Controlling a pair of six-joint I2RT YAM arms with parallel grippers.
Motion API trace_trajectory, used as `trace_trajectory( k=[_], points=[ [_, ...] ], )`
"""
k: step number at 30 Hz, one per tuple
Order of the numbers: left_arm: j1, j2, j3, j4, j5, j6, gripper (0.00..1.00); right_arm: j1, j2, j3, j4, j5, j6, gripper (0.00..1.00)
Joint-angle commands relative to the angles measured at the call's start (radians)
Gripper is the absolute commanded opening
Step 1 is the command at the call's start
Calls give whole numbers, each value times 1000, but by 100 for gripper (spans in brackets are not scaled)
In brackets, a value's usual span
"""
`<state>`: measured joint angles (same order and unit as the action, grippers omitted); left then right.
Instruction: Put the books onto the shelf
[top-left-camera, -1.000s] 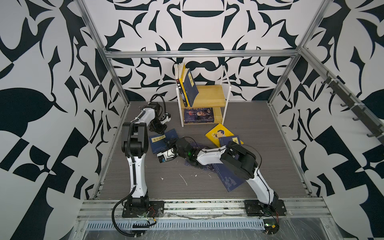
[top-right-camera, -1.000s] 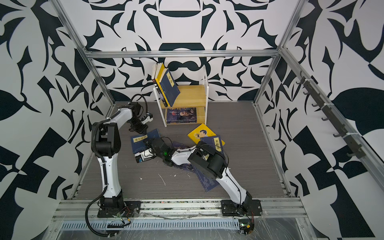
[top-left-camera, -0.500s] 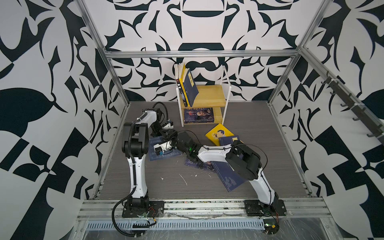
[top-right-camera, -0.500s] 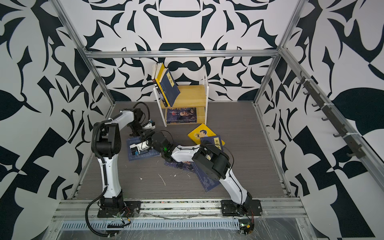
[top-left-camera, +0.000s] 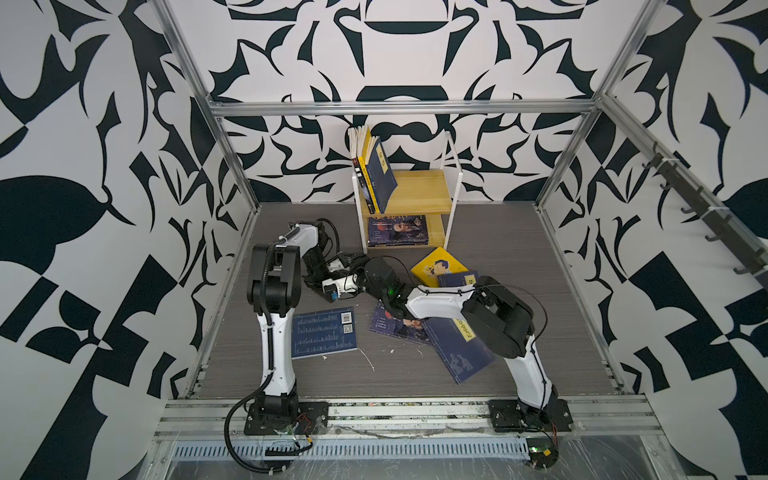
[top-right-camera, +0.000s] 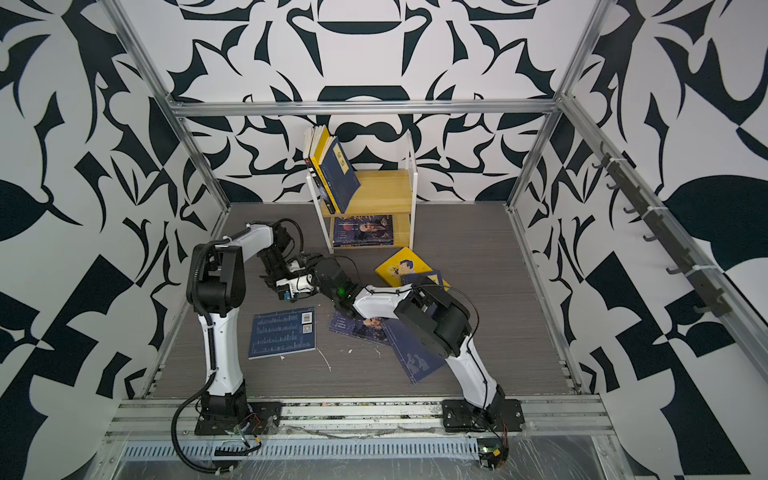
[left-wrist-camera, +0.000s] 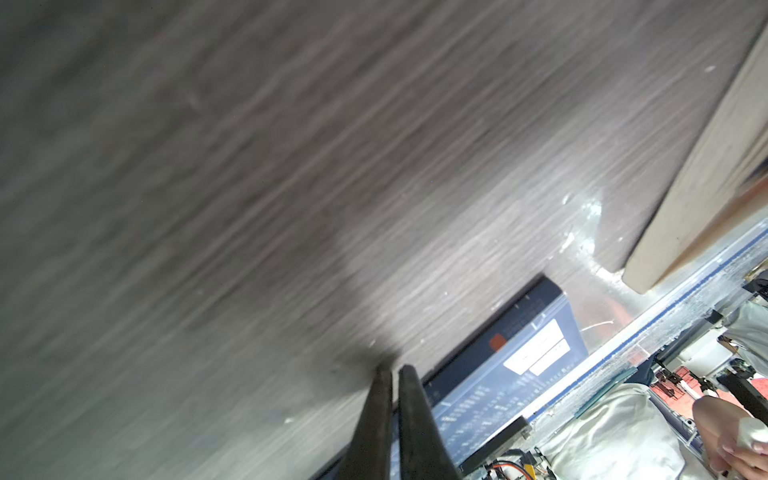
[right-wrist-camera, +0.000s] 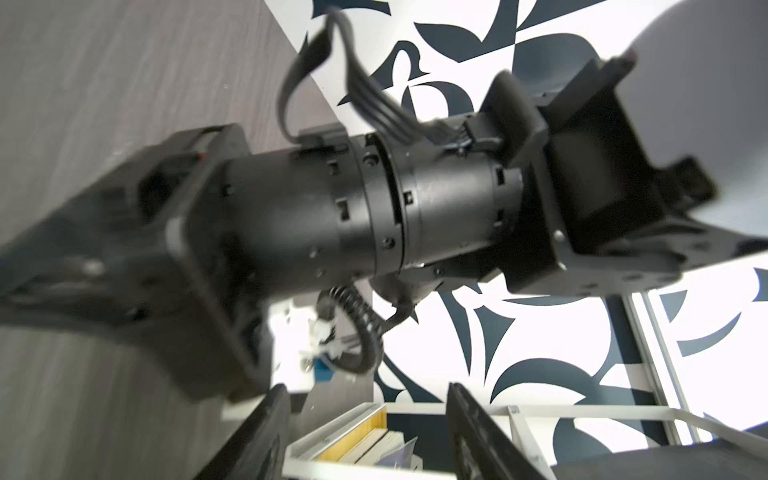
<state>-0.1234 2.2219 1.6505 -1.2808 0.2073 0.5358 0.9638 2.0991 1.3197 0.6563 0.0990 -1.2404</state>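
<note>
Left pincer (left-wrist-camera: 392, 370) is pressed together over the floor (left-wrist-camera: 249, 166), right pincer (right-wrist-camera: 365, 390) stands apart facing the shelf (right-wrist-camera: 582, 413).

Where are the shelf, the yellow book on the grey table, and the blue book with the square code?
shelf (top-left-camera: 424, 193): in a top view, bare part of its upper board.
yellow book (top-left-camera: 435, 266): in a top view, middle of its cover.
blue book with the square code (top-left-camera: 324, 334): in a top view, middle of its cover.
</note>
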Motion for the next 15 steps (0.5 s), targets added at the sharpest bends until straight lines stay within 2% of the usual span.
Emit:
trace_trajectory(
  k=[1,3,4,7,11,13,15],
  points=[
    [11,-12,-28,-6,-4,-8,12,12,-117,-54,-77,-1,131,66],
    [23,-44,-32,4,-17,-11,17,12,-194,-61,-230,-52,258,65],
    [33,-67,-37,15,-27,-19,23,12,-226,-69,-293,-81,316,65],
    [73,-160,-62,75,-61,-70,34,29,-289,-108,-398,-163,443,65],
    [138,-279,-135,143,-62,-168,47,71,-311,-130,-499,-198,592,65],
    [173,-340,-206,169,-44,-220,51,78,-327,-142,-538,-233,730,65],
    [208,-402,-284,194,-16,-268,56,78,-337,-143,-551,-232,950,65]
  ],
)
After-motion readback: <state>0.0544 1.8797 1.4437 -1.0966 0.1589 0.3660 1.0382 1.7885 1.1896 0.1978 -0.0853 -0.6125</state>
